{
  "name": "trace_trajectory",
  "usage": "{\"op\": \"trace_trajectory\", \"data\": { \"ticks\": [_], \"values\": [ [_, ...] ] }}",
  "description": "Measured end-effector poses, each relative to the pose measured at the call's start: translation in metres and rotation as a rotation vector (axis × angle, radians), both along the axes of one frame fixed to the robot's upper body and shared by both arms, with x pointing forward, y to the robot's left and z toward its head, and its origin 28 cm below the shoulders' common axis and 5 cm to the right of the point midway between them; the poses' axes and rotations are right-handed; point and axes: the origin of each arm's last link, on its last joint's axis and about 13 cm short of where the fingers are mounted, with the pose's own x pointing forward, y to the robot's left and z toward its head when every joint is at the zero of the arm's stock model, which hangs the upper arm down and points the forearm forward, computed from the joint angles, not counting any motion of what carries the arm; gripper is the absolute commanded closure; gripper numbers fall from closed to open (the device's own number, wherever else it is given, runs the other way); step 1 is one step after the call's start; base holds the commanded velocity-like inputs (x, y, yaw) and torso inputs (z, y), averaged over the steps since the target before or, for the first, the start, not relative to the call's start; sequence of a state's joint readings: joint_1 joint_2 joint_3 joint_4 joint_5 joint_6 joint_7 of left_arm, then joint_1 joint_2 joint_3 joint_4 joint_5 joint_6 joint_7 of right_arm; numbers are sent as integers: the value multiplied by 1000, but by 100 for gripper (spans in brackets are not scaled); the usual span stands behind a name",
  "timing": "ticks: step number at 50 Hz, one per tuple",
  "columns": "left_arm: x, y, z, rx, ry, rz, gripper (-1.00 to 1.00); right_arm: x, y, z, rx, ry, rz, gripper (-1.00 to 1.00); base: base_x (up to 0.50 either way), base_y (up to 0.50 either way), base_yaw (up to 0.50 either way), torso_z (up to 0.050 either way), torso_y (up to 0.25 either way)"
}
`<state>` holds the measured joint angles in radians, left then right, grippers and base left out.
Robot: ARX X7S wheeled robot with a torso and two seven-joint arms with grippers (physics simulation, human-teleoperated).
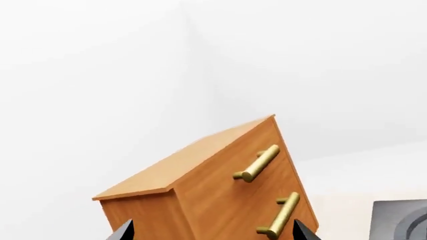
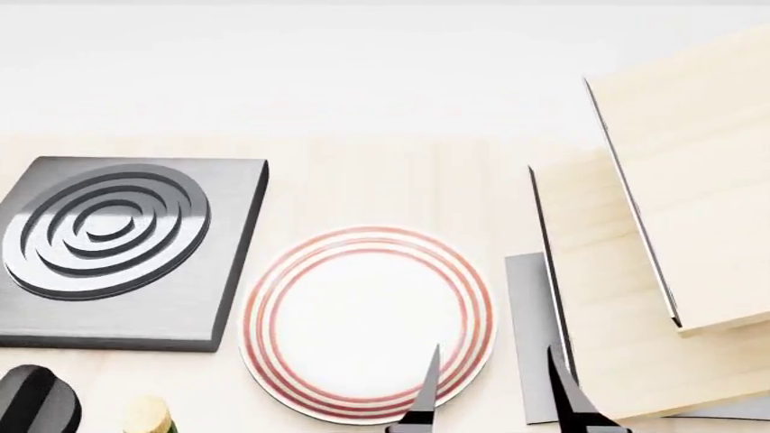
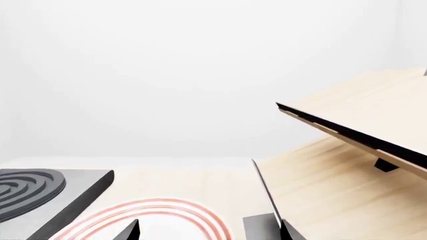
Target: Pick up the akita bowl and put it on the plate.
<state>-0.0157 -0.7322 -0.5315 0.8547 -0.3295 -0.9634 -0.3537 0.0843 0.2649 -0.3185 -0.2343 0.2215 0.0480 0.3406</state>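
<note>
The akita bowl is out of view in all three views. The plate (image 2: 367, 325), white with red rings around its rim, lies flat on the pale wooden table and also shows in the right wrist view (image 3: 157, 222). My right gripper (image 2: 493, 397) hangs open and empty over the plate's right edge, one finger above the plate and the other above a grey slab; its dark fingertips frame the same spot in its wrist view (image 3: 209, 232). My left gripper (image 1: 213, 232) is open with nothing between its fingers and faces a wooden drawer cabinet (image 1: 213, 185).
A grey square stove burner (image 2: 114, 248) with raised rings sits left of the plate. A tilted light-wood rack (image 2: 673, 225) on a grey base (image 2: 529, 316) stands to the right. The cabinet has brass handles (image 1: 259, 162). A dark rounded object (image 2: 34, 401) and a cork-like top (image 2: 144, 417) show at the front left.
</note>
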Motion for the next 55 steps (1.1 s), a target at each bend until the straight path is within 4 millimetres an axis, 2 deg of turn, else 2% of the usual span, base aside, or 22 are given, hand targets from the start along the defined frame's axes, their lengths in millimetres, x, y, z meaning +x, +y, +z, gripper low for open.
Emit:
{"op": "trace_trajectory", "data": {
  "ticks": [11,23,35,55],
  "values": [
    [-6,9,27,-7,12,17,-100,1,1,-1,0,3,3,-100,0,0,0,0,0],
    [-7,15,40,-77,99,-16,-100,2,2,-3,0,12,6,-100,0,0,0,0,0],
    [-10,20,39,-120,236,-83,-100,4,3,-5,-1,24,11,-100,0,0,0,0,0],
    [-12,28,20,-208,462,-126,-100,7,4,-10,-5,40,17,-100,0,0,0,0,0]
  ]
}}
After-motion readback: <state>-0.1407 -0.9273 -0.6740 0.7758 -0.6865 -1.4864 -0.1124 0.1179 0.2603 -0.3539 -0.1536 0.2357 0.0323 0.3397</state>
